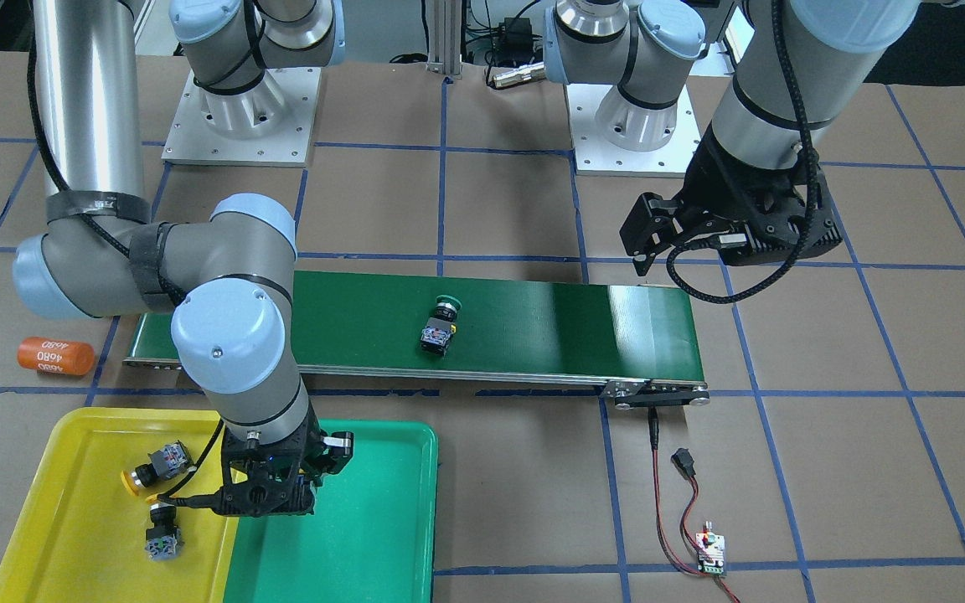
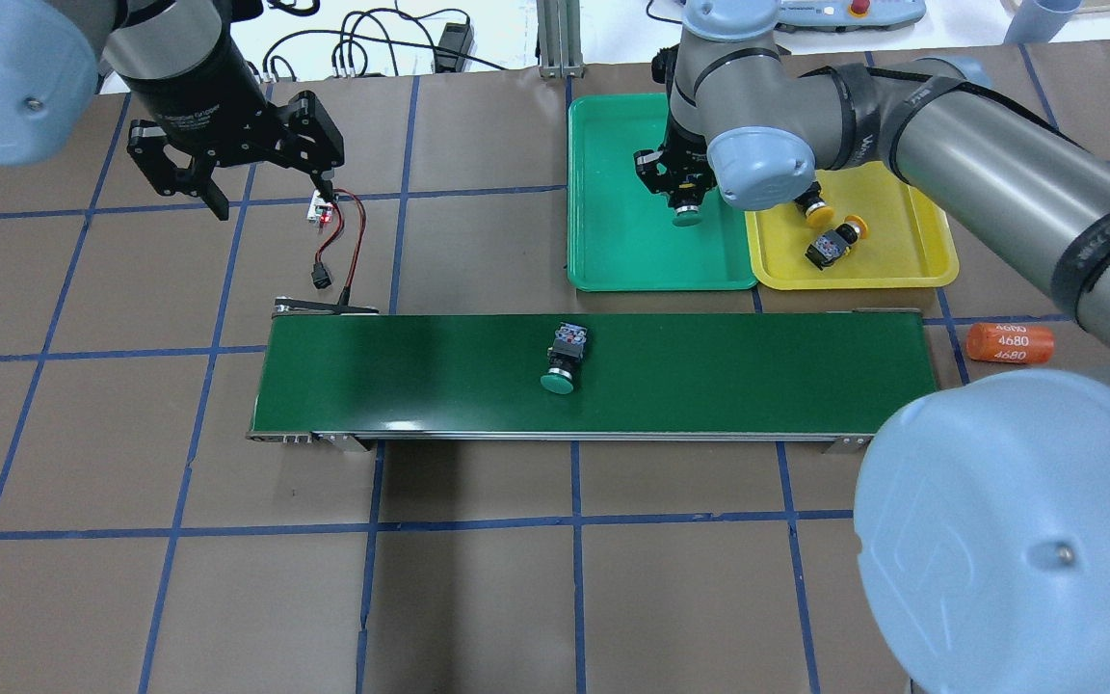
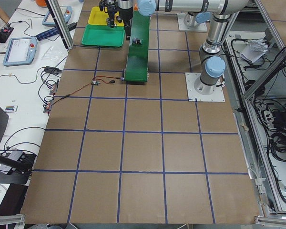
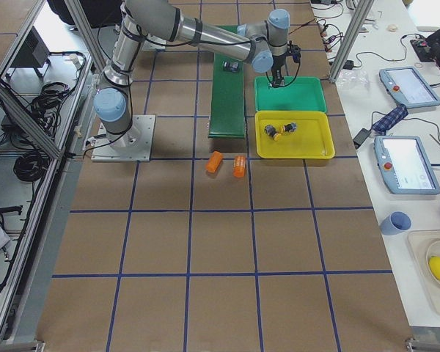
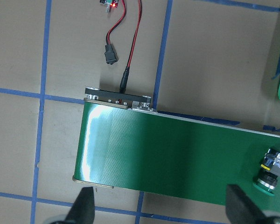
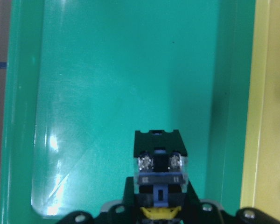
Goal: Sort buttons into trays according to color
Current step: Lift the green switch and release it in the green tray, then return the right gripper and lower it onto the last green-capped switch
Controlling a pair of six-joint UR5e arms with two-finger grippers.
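Observation:
My right gripper (image 2: pixel 685 200) hangs low over the green tray (image 2: pixel 613 251), shut on a green-capped button (image 2: pixel 687 216). In the right wrist view the button's black body (image 6: pixel 158 158) sits between the fingers above the tray floor (image 6: pixel 107 70). A second green button (image 2: pixel 563 361) lies on its side mid-belt and also shows in the front view (image 1: pixel 441 325). Two yellow-capped buttons (image 2: pixel 815 204) (image 2: pixel 834 241) lie in the yellow tray (image 2: pixel 911 265). My left gripper (image 2: pixel 271 188) is open and empty, high above the table beyond the belt's left end; its fingertips (image 5: pixel 84 207) stand wide apart.
The long dark-green conveyor belt (image 2: pixel 728 376) crosses the table's middle. An orange cylinder marked 4680 (image 2: pixel 1010 343) lies by its right end; the right side view shows a second one (image 4: pixel 214 163). A small circuit board with red and black wires (image 2: pixel 322 207) lies under my left gripper.

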